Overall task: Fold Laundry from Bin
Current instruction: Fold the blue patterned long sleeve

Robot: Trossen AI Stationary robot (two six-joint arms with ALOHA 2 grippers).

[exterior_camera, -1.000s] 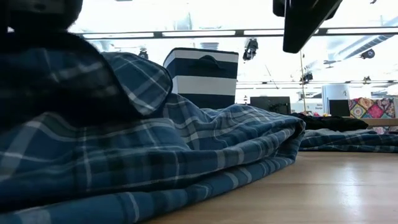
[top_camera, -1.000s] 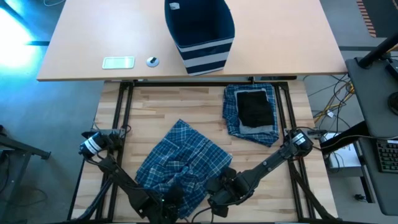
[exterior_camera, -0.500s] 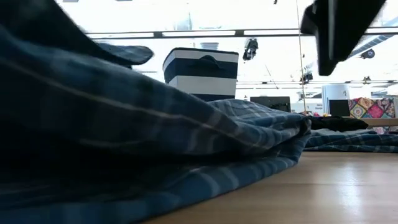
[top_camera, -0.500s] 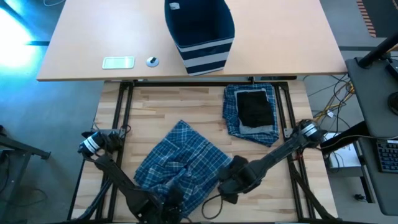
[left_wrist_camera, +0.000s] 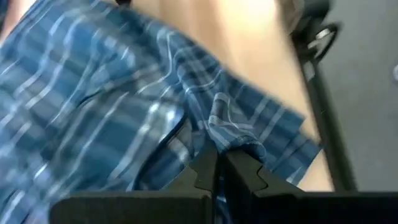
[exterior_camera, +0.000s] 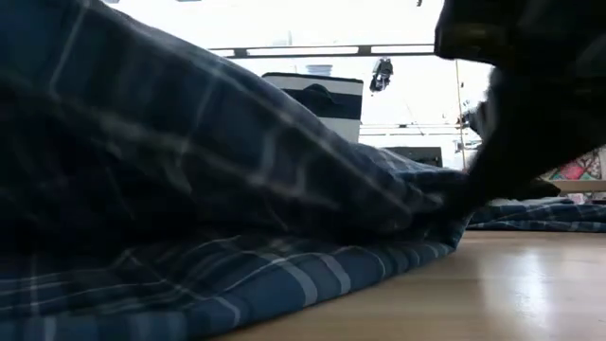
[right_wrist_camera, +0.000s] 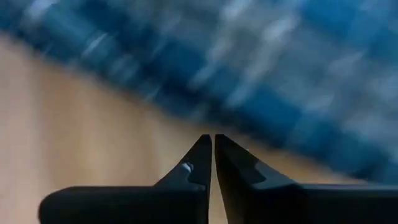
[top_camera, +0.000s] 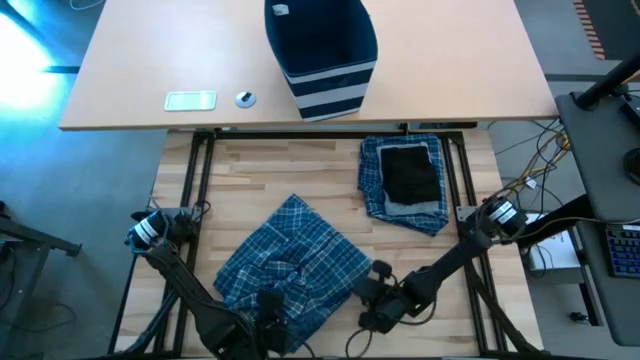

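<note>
A navy soft-sided fabric bin [top_camera: 322, 52] with pale stripes round its lower half stands on the pale laminate desk [top_camera: 140, 70] at the far side, beside a small flat pale-green rectangular object [top_camera: 190, 100] and a small round object [top_camera: 245, 98]. On the light wooden-slat desk [top_camera: 250, 170] nearer the arms, a folded stack of blue plaid cloth with a black piece on top [top_camera: 405, 185] lies at the far right. A crumpled blue-and-white plaid garment [top_camera: 290, 265] lies near the front edge and blocks most of the low view. The left end effector [left_wrist_camera: 217, 171] is clenched on a fold of this garment at its near edge. The right end effector [right_wrist_camera: 212, 155] is clenched on nothing, over bare wood just beside the garment's right edge. Grey floor and cables surround the desks.
</note>
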